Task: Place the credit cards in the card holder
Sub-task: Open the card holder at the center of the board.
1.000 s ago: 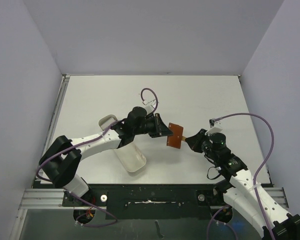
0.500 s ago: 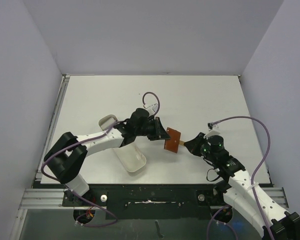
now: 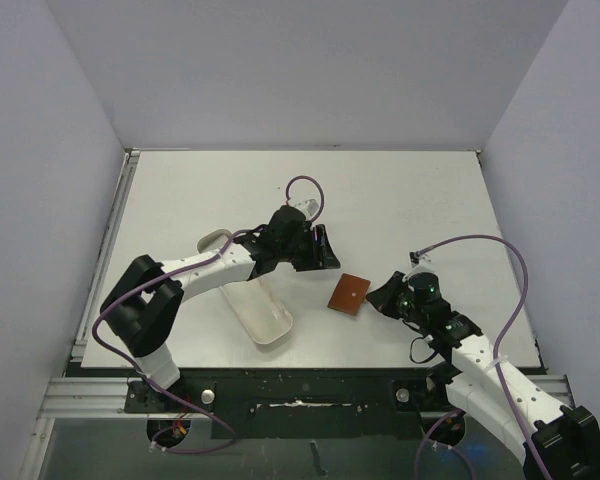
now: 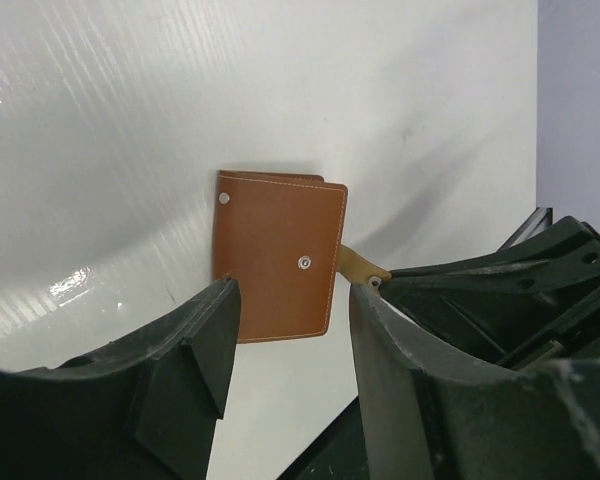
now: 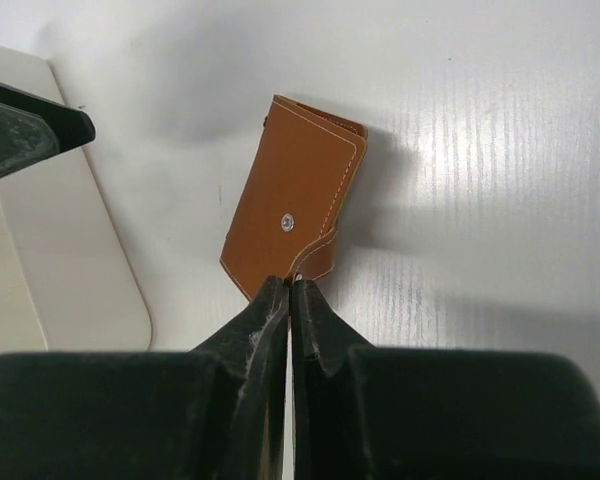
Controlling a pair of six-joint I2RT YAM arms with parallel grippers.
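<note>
On white table (lilac walls), right end effector pinches card holder; left end effector released.

A long white oblong tray lies on the white worktop, left of centre, angled toward the near edge.

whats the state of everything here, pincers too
card holder: closed, held just above the table
left pincer: open, holding nothing
right pincer: shut on the card holder's tab
white tray: on the table, empty where it shows
</note>
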